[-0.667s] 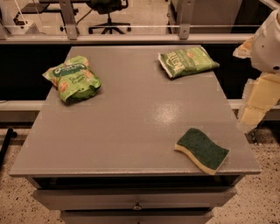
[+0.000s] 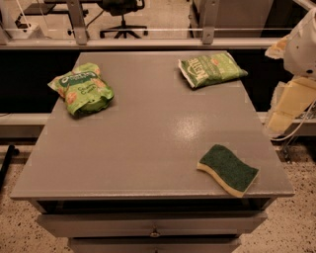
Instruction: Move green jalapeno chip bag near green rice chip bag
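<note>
The green jalapeno chip bag (image 2: 211,69) lies flat at the far right of the grey table (image 2: 148,143), darker green with white lettering and a pale edge. The green rice chip bag (image 2: 83,89) lies at the far left, puffy and lime-green with orange-tan rounds. The two bags are well apart, with bare tabletop between them. My gripper (image 2: 285,112) hangs off the table's right side, beyond its edge and level with its middle, a cream-coloured part below the white arm (image 2: 302,47). It holds nothing and touches neither bag.
A dark green sponge with a yellow base (image 2: 228,169) lies near the table's front right corner. The table has a drawer front (image 2: 153,225) below. Behind it are a rail with metal posts (image 2: 76,22) and an office chair (image 2: 123,15).
</note>
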`<state>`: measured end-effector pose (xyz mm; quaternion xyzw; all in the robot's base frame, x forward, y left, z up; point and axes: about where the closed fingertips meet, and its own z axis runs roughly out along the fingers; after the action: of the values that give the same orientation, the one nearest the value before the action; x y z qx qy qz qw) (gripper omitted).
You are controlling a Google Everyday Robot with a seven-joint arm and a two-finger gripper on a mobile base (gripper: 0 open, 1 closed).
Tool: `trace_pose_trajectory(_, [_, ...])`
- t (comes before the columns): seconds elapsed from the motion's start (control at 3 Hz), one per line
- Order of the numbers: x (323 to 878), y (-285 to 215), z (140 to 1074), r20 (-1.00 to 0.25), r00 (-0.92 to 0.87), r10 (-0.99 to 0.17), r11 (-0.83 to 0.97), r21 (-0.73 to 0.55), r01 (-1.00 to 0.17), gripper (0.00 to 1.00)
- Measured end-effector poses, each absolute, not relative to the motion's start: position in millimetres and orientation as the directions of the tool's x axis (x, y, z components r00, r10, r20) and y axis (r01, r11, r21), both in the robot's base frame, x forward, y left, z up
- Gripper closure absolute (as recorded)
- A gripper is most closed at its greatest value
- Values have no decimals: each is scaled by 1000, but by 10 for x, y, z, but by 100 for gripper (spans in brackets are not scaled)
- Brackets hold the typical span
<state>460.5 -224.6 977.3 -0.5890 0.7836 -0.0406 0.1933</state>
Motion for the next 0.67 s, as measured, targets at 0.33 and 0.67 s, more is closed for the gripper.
trace_pose_trajectory(0.33, [5158,-2400,9743,-361,-242,-901,370,-346,-862,0])
trace_pose_trajectory(0.67, [5846,-2490,9637,-448,-236,-862,424,-383,-821,0])
